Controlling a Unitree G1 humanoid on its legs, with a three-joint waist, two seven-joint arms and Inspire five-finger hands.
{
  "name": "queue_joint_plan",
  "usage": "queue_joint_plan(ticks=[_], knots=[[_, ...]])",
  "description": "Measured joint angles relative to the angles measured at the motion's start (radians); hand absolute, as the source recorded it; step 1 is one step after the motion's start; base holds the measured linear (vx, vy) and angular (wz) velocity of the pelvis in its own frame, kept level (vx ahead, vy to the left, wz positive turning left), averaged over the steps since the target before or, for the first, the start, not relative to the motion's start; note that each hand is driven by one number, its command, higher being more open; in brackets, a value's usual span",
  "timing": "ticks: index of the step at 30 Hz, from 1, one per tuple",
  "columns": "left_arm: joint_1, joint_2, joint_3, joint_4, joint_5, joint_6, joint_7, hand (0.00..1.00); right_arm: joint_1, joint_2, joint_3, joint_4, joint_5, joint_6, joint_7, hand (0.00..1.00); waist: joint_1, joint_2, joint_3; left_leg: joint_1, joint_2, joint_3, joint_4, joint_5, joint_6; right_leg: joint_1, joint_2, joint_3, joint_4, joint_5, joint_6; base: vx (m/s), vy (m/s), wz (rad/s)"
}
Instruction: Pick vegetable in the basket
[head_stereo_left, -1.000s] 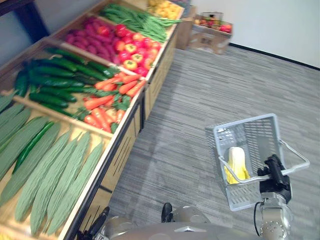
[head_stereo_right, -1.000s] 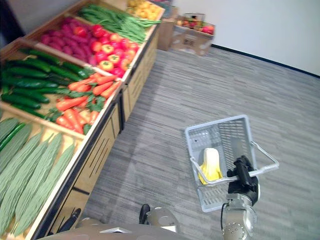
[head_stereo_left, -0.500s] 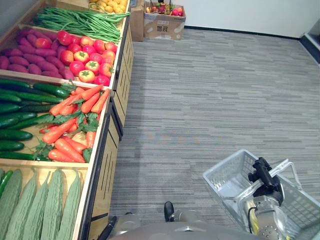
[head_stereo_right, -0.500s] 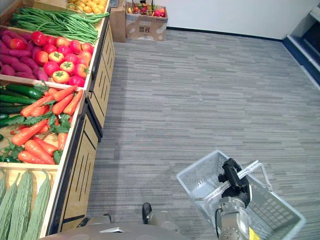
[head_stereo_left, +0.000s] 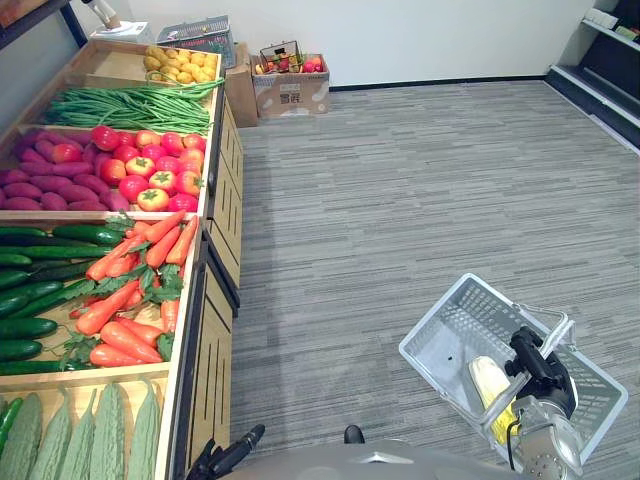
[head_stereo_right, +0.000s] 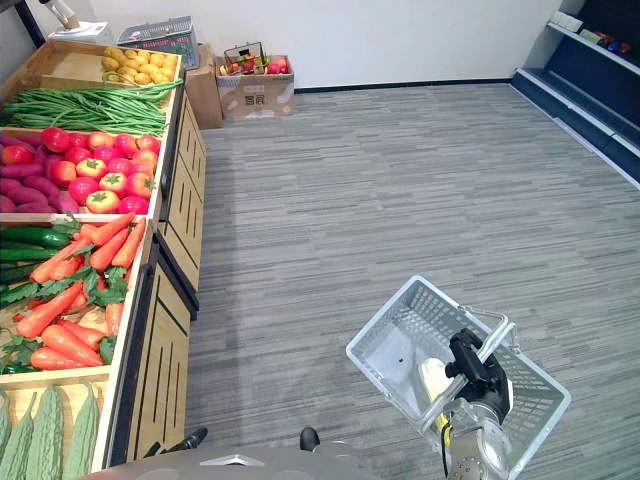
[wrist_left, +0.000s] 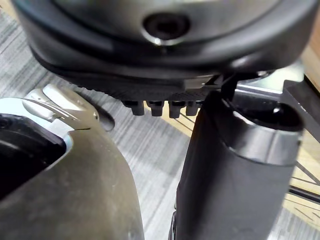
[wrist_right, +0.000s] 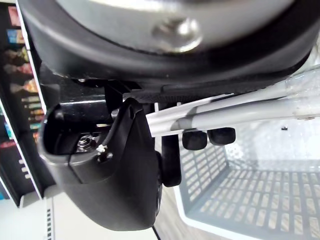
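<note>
A grey plastic basket (head_stereo_left: 446, 333) hangs low on my right over the carpet. My right hand (head_stereo_left: 537, 362) is shut on the basket's metal handle (wrist_right: 240, 112), whose bars pass under its curled fingers (wrist_right: 196, 139). A pale yellow napa cabbage (head_stereo_left: 489, 384) lies inside the basket near the hand. My left hand (head_stereo_left: 228, 458) shows low beside the stand's front, fingers relaxed and holding nothing. The produce stand (head_stereo_left: 212, 300) runs along my left with carrots (head_stereo_left: 130, 290), cucumbers (head_stereo_left: 30, 290), tomatoes (head_stereo_left: 150, 165) and bitter gourds (head_stereo_left: 100, 435).
Further along the stand lie purple sweet potatoes (head_stereo_left: 40, 185), green beans (head_stereo_left: 120, 105) and yellow fruit (head_stereo_left: 175, 62). A cardboard box of produce (head_stereo_left: 290, 85) and a second grey basket (head_stereo_left: 195, 30) stand by the back wall. Dark shelving (head_stereo_left: 610, 50) lines the far right.
The camera has swung, so the whole picture has shifted. My right hand keeps its hold on the handle; the basket has swung and the cabbage shows inside it again.
</note>
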Motion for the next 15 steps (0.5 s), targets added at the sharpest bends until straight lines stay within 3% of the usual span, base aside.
queue_joint_plan(ticks=[7, 9, 10, 15], knots=[[-0.007, 0.001, -0.001, 0.0, 0.006, 0.0, 0.001, 1.0, -0.006, 0.0, 0.001, 0.0, -0.001, 0.0, -0.024, 0.0, 0.018, 0.0, 0.0, -0.001, 0.013, 0.015, -0.002, 0.0, -0.001, -0.01, -0.001, -0.015, -0.009, -0.004, -0.004, 0.0, 0.0, 0.0], [-0.009, 0.002, -0.007, 0.0, 0.01, -0.003, 0.006, 1.0, -0.007, 0.0, 0.001, 0.0, -0.001, 0.0, -0.033, 0.0, 0.026, -0.001, 0.001, -0.001, 0.017, 0.017, -0.002, 0.001, -0.001, -0.01, -0.02, -0.079, -0.011, -0.025, -0.022, -0.02, 0.016, 0.07], [-0.011, 0.008, -0.021, -0.003, 0.015, -0.006, 0.023, 1.0, -0.014, 0.009, 0.0, -0.001, -0.003, 0.0, -0.038, 0.0, 0.031, -0.001, 0.001, -0.001, 0.02, 0.025, 0.002, 0.001, -0.002, -0.007, -0.045, -0.174, -0.005, -0.03, -0.018, 0.01, 0.029, 0.12], [-0.016, 0.004, -0.026, -0.023, 0.041, -0.009, 0.058, 1.0, -0.047, 0.034, 0.0, -0.003, -0.072, 0.0, -0.055, 0.0, 0.04, 0.001, 0.015, 0.0, 0.032, 0.075, 0.022, -0.003, -0.008, 0.002, -0.052, -0.223, 0.0, -0.047, -0.016, 0.04, 0.008, 0.04]])
